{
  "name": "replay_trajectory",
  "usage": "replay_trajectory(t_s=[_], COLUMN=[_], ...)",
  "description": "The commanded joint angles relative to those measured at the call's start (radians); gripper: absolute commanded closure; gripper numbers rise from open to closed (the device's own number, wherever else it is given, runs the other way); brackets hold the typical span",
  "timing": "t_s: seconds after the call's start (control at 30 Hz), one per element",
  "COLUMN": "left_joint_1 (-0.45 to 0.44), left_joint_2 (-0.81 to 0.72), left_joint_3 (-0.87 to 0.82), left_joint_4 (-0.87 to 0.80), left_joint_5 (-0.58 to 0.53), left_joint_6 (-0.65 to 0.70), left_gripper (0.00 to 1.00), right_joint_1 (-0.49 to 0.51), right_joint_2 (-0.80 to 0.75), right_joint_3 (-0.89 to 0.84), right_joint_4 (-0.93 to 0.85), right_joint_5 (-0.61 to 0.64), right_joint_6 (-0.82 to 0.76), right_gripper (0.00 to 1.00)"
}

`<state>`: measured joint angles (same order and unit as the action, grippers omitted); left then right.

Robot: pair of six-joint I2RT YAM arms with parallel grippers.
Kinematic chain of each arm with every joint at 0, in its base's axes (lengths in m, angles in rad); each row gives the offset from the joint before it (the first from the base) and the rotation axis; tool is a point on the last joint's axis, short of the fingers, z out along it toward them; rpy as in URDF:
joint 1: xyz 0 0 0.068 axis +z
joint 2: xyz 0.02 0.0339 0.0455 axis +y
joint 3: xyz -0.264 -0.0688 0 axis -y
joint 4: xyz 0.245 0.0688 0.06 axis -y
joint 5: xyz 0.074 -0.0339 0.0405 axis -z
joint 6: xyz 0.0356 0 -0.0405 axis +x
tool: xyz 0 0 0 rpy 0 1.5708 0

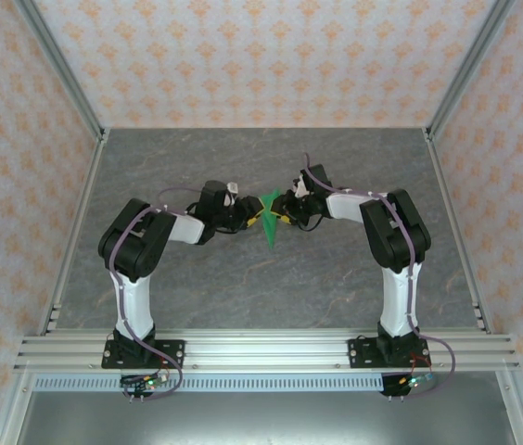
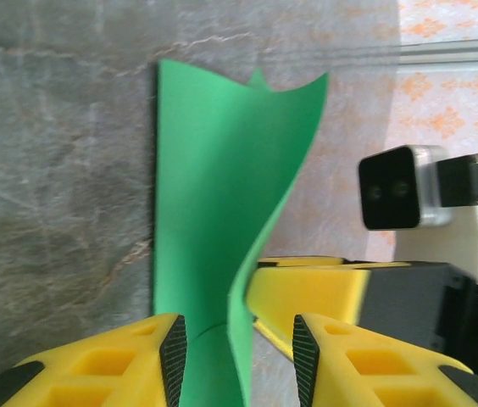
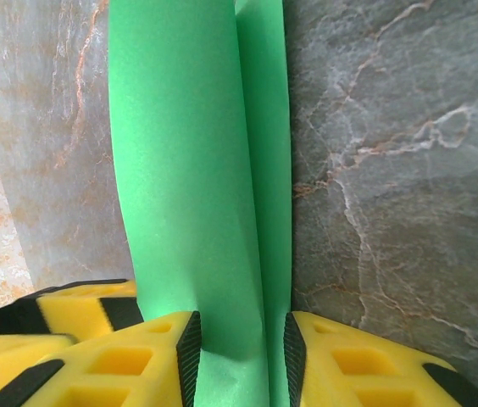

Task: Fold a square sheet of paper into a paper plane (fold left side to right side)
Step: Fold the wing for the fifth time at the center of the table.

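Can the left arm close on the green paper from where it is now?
Probably yes: the green paper lies between the open fingers of the left gripper, with nothing blocking it, while the right gripper only presses against it.

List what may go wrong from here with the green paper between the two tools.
1. The left tool stands loose around the green paper, with a gap on one side. Closing there may press the curled flap into a crooked crease.
2. Neither tool seems to grip the sheet, so a pull from either arm may slip or tear it.
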<state>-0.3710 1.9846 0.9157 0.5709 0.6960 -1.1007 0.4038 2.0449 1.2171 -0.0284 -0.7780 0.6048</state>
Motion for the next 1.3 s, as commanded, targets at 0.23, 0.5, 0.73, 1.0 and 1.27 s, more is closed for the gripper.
replay_trajectory(t_s=[0.23,0.5,0.73,1.0,1.27], left_joint_1=[0.006,0.006,0.006,0.004,-0.007], left_joint_2=[0.033,0.041,0.045,0.06,0.075], left_joint_3=[0.046,0.052,0.062,0.071,0.092], left_joint_4=[-0.008,0.005,0.018,0.019,0.023], left_joint_5=[0.012,0.012,0.02,0.02,0.022], left_joint_6=[0.008,0.003,-0.005,-0.011,-0.017], left_gripper=[0.65,0.69,0.74,0.75,0.77], right_joint_1=[0.005,0.005,0.004,0.006,0.006], right_joint_2=[0.034,0.035,0.035,0.035,0.035], right_joint_3=[-0.001,0.0,0.003,0.007,0.01], right_joint_4=[-0.091,-0.095,-0.099,-0.104,-0.11], right_joint_5=[0.049,0.048,0.044,0.045,0.044], right_joint_6=[-0.02,-0.022,-0.023,-0.025,-0.028], right_gripper=[0.64,0.64,0.64,0.64,0.64])
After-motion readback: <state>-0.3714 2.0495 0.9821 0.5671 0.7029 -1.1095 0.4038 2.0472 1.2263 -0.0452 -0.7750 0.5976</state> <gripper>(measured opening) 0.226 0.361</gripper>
